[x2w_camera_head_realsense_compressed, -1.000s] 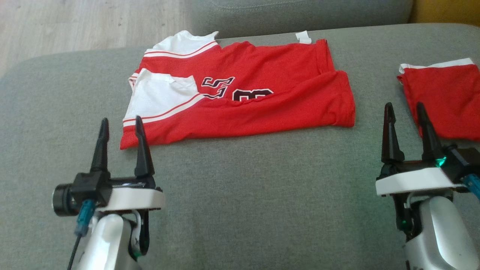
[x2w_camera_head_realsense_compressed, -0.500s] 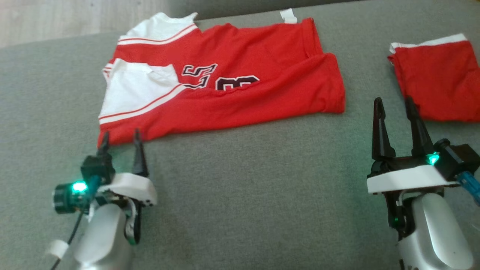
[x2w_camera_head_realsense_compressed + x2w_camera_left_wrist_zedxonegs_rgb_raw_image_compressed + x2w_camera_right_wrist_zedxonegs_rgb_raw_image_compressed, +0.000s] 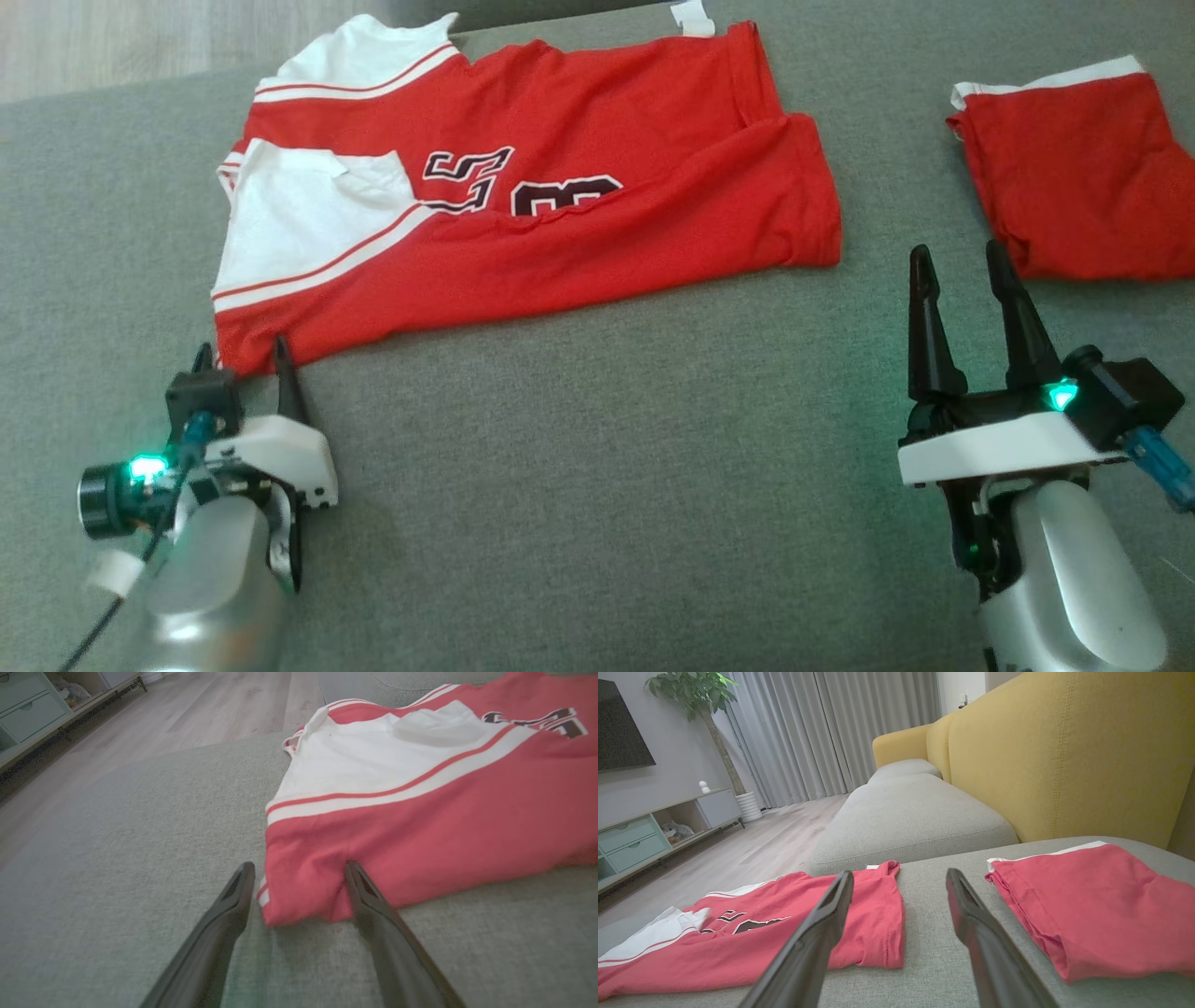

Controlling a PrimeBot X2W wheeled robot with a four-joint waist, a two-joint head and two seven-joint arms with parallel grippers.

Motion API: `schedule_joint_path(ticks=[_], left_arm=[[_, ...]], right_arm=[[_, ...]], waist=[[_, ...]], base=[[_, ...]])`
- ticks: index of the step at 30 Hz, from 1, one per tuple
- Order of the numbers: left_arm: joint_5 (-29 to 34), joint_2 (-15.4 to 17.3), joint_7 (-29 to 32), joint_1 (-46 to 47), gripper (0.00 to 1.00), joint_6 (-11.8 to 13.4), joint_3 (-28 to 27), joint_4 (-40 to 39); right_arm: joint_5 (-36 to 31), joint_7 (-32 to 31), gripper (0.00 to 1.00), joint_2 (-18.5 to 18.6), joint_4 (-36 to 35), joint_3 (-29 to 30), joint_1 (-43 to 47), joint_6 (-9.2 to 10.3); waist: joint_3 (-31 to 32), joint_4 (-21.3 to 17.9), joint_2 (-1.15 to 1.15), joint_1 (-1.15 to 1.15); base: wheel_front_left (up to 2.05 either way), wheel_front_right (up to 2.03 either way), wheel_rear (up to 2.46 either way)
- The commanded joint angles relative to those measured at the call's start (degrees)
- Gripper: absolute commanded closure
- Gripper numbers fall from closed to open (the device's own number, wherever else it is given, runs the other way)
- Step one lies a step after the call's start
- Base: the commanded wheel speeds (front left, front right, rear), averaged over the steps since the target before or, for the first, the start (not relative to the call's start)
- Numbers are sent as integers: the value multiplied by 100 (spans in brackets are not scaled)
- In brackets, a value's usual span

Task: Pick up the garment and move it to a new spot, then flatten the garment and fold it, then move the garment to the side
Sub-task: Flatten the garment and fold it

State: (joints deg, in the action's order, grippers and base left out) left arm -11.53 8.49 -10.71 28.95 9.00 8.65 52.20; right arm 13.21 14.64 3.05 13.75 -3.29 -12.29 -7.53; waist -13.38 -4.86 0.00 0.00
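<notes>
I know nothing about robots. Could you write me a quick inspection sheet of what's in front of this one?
Surface: grey fabric sofa seat.
Job's things: red-and-white numbered jersey, lying flat, its near edge folded over the numbers.
Clutter: folded red garment with white trim, lying apart at the right.
Pincers: left pincer open, its fingers straddling the jersey's near corner; right pincer open, over the seat, clear of both garments.
Cables: blue-tipped cable at the left wrist, another at the right.
Surroundings: yellow sofa back, pale wooden floor, grey curtains.
</notes>
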Motion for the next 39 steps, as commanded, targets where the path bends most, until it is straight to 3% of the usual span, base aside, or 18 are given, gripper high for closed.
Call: schedule_joint_path(ticks=[1, 9, 10, 11, 12, 17, 21, 30, 39], left_arm=[[-9, 221, 38, 213, 0, -27, -169, 5], [20, 315, 339, 472, 0, -251, 18, 500], [25, 324, 366, 494, 49, -273, 41, 550], [5, 329, 385, 512, 83, -303, 42, 596], [-25, 327, 377, 531, 100, -333, 33, 629], [-182, 247, 6, 636, 100, -485, -23, 559], [-301, 75, -371, 683, 100, -699, -55, 9], [-5, -68, -427, 398, 100, -842, 152, -1522], [191, -137, -428, 320, 100, -885, 362, -1955]], right_arm=[[52, 36, 0, -17, -206, -149, -92, 4], [70, 36, 0, -17, -261, -161, -90, 4], [70, 36, 0, -17, -260, -157, -90, 4], [70, 36, 0, -17, -261, -157, -93, 4], [66, 36, 0, -17, -269, -153, -97, 4], [-68, 36, 0, -17, -257, -151, -81, 4], [-281, 36, 0, -17, 6, -123, -118, 4], [-670, -772, 0, -17, 1206, 245, -957, 4], [-430, -1432, 0, -17, 2612, 506, -1952, 4]], waist=[[-20, -17, 0, 0], [-82, -52, 0, 0], [-76, -50, 0, 0], [-70, -46, 0, 0], [-63, -39, 0, 0], [28, 37, 0, 0], [139, 179, 0, 0], [65, 492, 0, 0], [-145, 711, 0, 0]], base=[[0, 0, 0], [0, 0, 0], [0, 0, 0], [0, 0, 0], [0, 0, 0], [0, 0, 0], [0, 0, 0], [0, 0, 0], [0, 0, 0]])
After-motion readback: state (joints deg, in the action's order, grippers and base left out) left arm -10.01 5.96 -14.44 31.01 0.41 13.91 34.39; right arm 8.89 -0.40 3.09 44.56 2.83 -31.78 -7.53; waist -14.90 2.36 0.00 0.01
